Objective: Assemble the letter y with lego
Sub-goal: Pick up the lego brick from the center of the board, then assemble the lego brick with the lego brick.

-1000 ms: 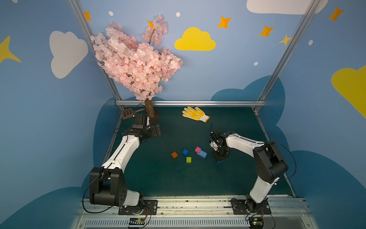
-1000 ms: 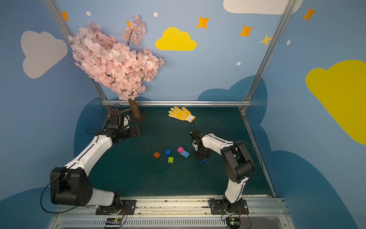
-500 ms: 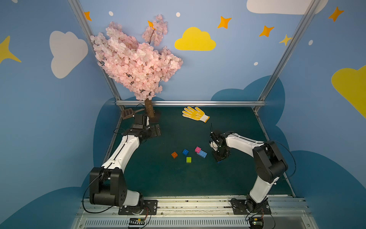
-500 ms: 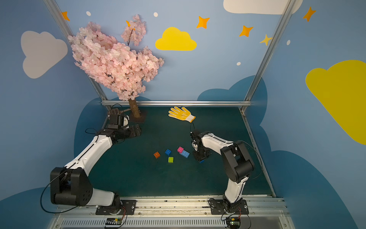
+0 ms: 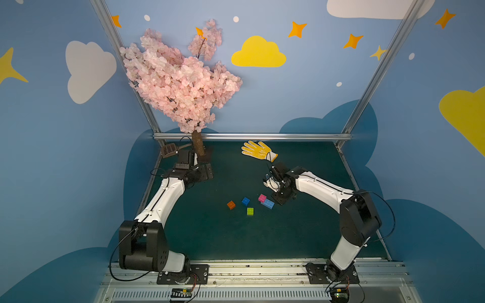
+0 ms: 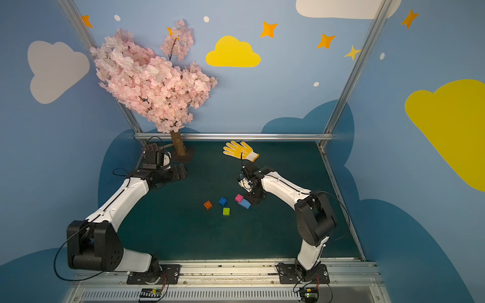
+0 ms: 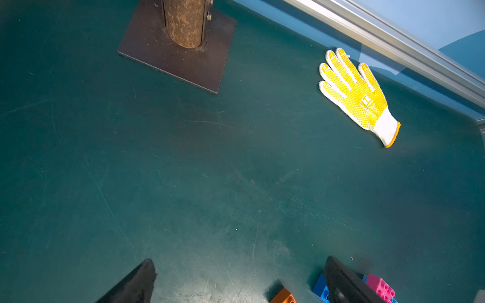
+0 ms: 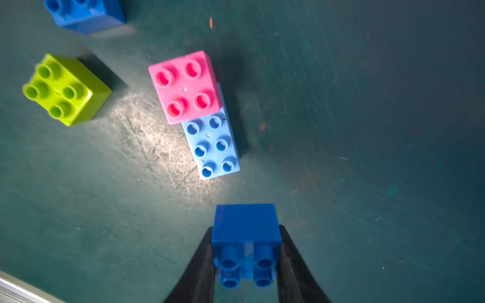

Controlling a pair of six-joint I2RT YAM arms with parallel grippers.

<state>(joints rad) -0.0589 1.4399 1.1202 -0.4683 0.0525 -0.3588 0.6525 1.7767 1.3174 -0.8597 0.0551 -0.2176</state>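
The right gripper (image 8: 246, 232) has nipped in over the last second. Its jaws have narrowed and are now clamped on the flanks of a dark blue brick (image 8: 245, 220), studs facing the wrist camera. The arm has carried it along too: a second ago it was well off the light blue bar (image 8: 214, 147), and now it sits just short of the bar's bare end. That looks like one arm of the Y on its way in. The pink brick (image 8: 185, 86) already caps the bar's far end, leaving six studs free at this end. I can't quite tell whether the held brick is clear of the mat (image 8: 367, 131), because in both top views the gripper hides it.

The lime green brick (image 8: 67, 89), the second dark blue brick (image 8: 84, 13) and the orange brick (image 5: 231, 205) all lie loose on the bar's far side from the gripper, so nothing sits between the held brick and the bar. The yellow glove (image 5: 258, 150) lies well apart from the bar and is no bother. The left gripper (image 7: 240, 272) hasn't stirred: its jaws are spread wide and empty, and it is well away from the bar.
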